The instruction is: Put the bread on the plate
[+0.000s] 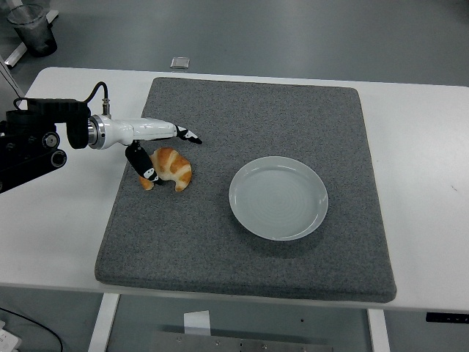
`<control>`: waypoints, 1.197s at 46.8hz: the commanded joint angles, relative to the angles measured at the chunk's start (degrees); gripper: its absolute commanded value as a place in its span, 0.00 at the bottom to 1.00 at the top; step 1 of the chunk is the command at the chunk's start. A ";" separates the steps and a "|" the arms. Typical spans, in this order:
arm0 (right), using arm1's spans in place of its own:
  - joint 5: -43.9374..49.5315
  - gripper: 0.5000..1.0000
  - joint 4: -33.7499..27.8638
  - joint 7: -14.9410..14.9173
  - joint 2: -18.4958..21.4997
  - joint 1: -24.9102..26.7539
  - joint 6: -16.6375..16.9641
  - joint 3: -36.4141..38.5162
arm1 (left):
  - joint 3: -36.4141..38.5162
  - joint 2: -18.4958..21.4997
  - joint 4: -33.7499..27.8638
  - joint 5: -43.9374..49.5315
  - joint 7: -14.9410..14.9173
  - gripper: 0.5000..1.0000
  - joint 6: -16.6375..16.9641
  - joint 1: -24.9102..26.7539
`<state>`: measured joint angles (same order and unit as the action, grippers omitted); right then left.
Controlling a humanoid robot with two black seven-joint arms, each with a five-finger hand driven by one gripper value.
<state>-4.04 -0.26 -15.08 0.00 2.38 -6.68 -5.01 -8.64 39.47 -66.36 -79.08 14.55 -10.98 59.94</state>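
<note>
One bread [170,168] lies on the left part of the grey mat [242,242], well apart from the one empty plate [278,197] to its right. The left hand [157,147] straddles the bread, fingers spread wide, thumb touching its left end, gripping nothing. One small grey object [179,63] lies beyond the table [418,147].

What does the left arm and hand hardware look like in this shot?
The left arm is a blocky black housing with round silver fittings, and a black cable loops over its wrist. A silver collar joins it to the left hand, which has glossy white shells. Its slim fingers end in black tips with small white markings. The right arm isn't visible.
</note>
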 commanded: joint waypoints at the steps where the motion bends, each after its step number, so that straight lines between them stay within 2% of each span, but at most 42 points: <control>1: 0.00 0.86 0.00 -0.04 0.00 -0.01 0.00 0.00 | 0.20 0.00 0.18 -0.20 0.04 1.00 -0.09 0.00; 49: 0.00 0.86 0.00 0.05 0.00 -0.01 0.00 0.00 | 1.08 -2.29 2.81 -0.99 0.04 0.95 2.28 -0.35; 56: 0.00 0.86 0.00 -0.04 0.00 -0.01 0.00 0.00 | 1.25 -2.73 2.81 -0.99 0.04 0.95 3.68 -1.06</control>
<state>-4.04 -0.26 -15.08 0.00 2.38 -6.68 -5.01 -7.47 37.00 -63.48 -80.07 14.64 -7.83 59.00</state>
